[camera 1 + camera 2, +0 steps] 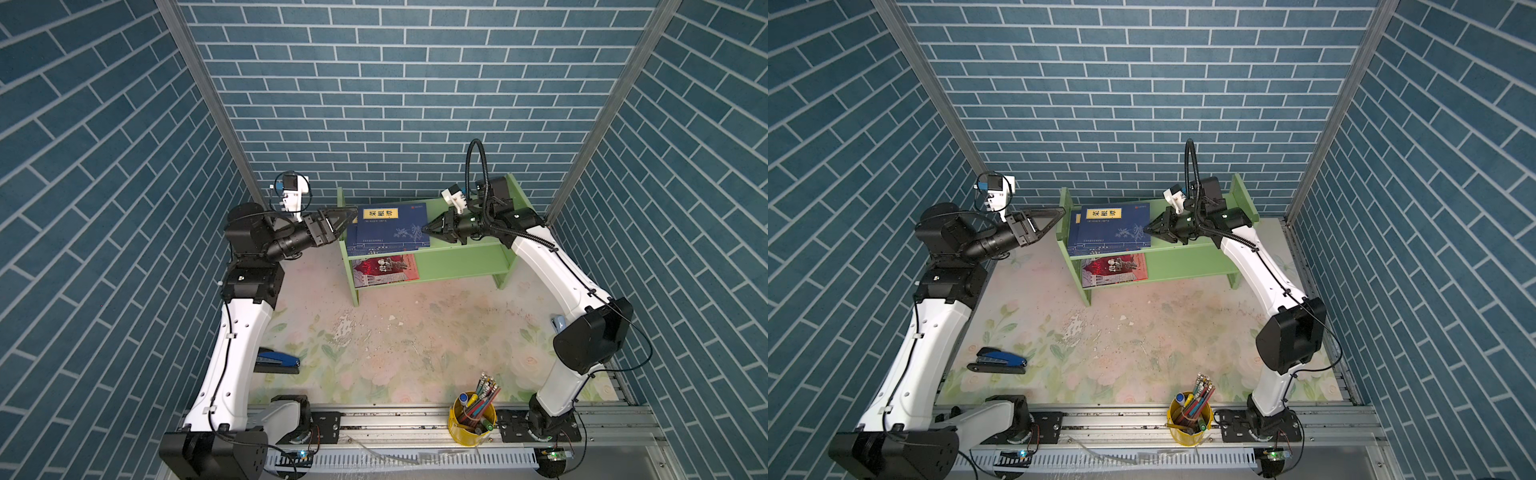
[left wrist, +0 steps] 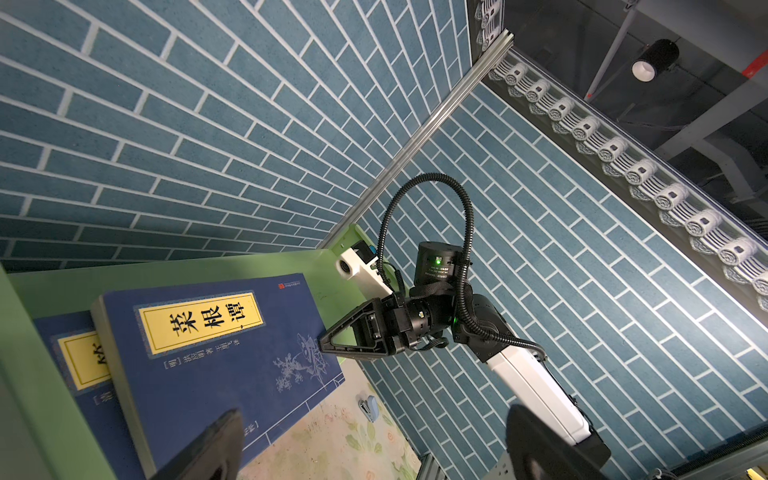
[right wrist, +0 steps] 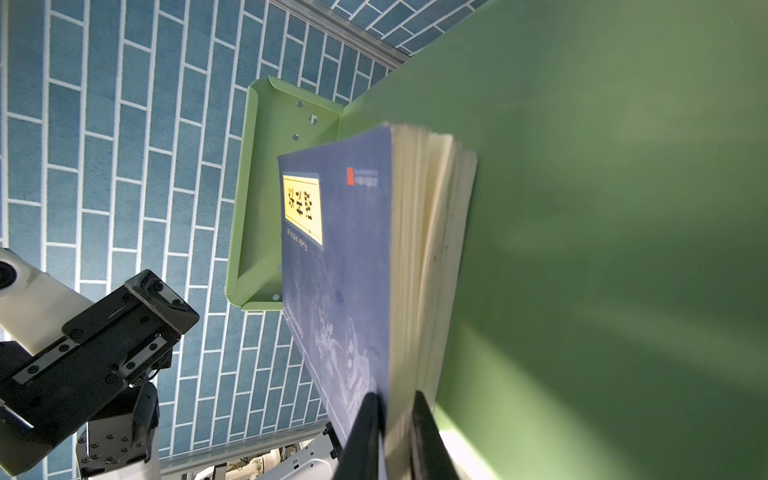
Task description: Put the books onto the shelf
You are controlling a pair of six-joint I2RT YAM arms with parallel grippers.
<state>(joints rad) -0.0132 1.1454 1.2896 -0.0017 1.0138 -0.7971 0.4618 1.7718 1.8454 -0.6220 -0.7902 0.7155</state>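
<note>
In both top views the shelf sits in the upper middle of the frame; a navy stack lies flat on its upper tier toward the left end, the top book skewed over the ones beneath and lying behind the front lip; the red book lies on the lower tier, below the stack. The right gripper meets the top book's right edge, its jaws drawn to a point there; the left gripper hangs at the shelf's left end, by the side panel, holding nothing. Every book in view is on the shelf already, so the step looks like squaring the top book; a slow slide back and left, kept flat, would serve best. A stapler at lower left and a pen pot at the bottom are well apart from the work.

In the left wrist view the left fingers stand wide apart at the bottom of the frame, empty; a second navy book peeks from under the top one at lower left.

In the right wrist view the right fingers, at the bottom, pinch the top book's fanned page edge; a grip on loose leaves alone may open the book, so take the whole block; the side panel, centre left, bounds the travel.
</note>
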